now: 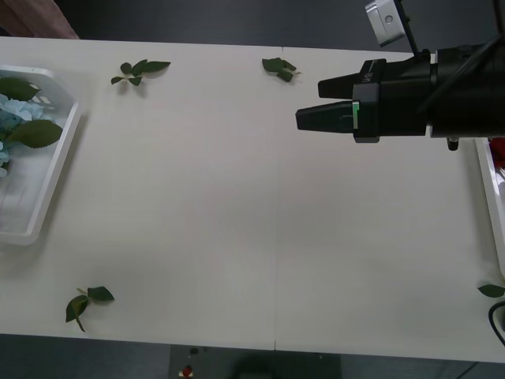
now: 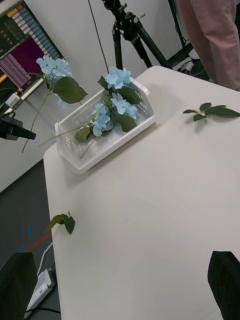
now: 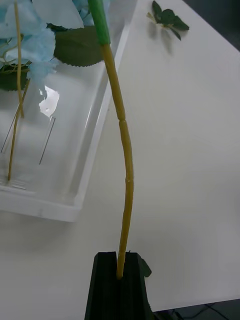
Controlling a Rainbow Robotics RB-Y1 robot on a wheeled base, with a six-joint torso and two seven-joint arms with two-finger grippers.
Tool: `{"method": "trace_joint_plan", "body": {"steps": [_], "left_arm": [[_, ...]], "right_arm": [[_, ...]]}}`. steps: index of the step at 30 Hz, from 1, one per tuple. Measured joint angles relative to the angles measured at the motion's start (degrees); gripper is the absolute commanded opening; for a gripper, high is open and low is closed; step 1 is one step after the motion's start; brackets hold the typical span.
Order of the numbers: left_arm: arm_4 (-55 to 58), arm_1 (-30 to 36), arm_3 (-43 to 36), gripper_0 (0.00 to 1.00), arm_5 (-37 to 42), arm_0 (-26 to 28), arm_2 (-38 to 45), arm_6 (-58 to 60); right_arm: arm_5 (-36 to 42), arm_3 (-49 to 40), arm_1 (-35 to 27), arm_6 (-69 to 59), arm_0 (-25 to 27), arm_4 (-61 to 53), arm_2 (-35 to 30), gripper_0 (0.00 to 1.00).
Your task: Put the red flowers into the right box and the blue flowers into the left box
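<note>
One blue flower (image 3: 122, 165), stem clamped in left tool (image 3: 119, 280), head toward left box (image 3: 85, 165).

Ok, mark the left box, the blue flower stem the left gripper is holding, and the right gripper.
left box (image 2: 112, 148): right wrist view, on its white near wall.
blue flower stem (image 3: 126, 165): left wrist view, mid yellow stem.
left gripper (image 3: 119, 280): left wrist view, fingertips shut on the stem.
right gripper (image 1: 309, 101): front view, between its open fingertips.
</note>
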Motion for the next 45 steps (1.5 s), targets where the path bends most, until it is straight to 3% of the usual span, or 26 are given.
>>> {"method": "trace_joint_plan", "body": {"steps": [3,8,10,12,15,18,26,32,37,45], "left_arm": [[0.00,1.72,3.12,0.00,-0.87,-2.27,-3.87,-1.43],[0.00,3.34,7.83,0.01,-1.49,-6.35,-8.29,-1.45],[0.00,3.39,9.50,0.07,-1.49,-7.70,-9.04,-1.59],[0.00,3.39,10.76,0.25,-1.49,-8.59,-9.31,-2.55],[0.00,3.39,11.95,0.69,-1.49,-9.07,-9.31,-4.88],[0.00,3.39,12.13,1.00,-1.50,-9.07,-9.30,-4.90],[4.14,3.39,9.69,1.00,-2.52,-9.06,-9.19,-6.11],[4.52,3.38,0.40,1.00,-2.52,-8.79,-5.89,-12.03],[-1.03,3.39,-7.83,1.00,-2.55,-8.68,-2.68,-12.03],[-11.37,1.97,-16.40,1.00,-2.59,-10.10,-2.58,-12.03]], "right_arm": [[1.52,0.00,-1.99,3.08,1.74,-0.91,-1.68,1.00],[11.40,0.01,-3.05,9.96,3.54,-0.93,-7.61,1.00],[15.75,0.18,-3.05,11.64,3.64,-0.92,-10.51,1.00],[18.73,0.70,-3.05,13.39,3.63,-0.92,-13.11,1.00],[23.26,1.85,-3.05,17.63,3.63,-0.92,-16.49,1.00],[26.69,3.05,-3.06,22.00,3.63,-0.92,-18.77,1.00],[31.36,7.78,-5.93,31.13,3.63,-1.21,-19.87,1.00],[32.43,12.56,-7.90,38.65,3.62,-2.40,-20.25,1.00],[32.42,15.65,-9.66,45.58,3.62,-4.09,-21.22,1.00],[32.42,18.06,-10.15,45.64,3.62,-4.47,-21.29,1.00]]}}
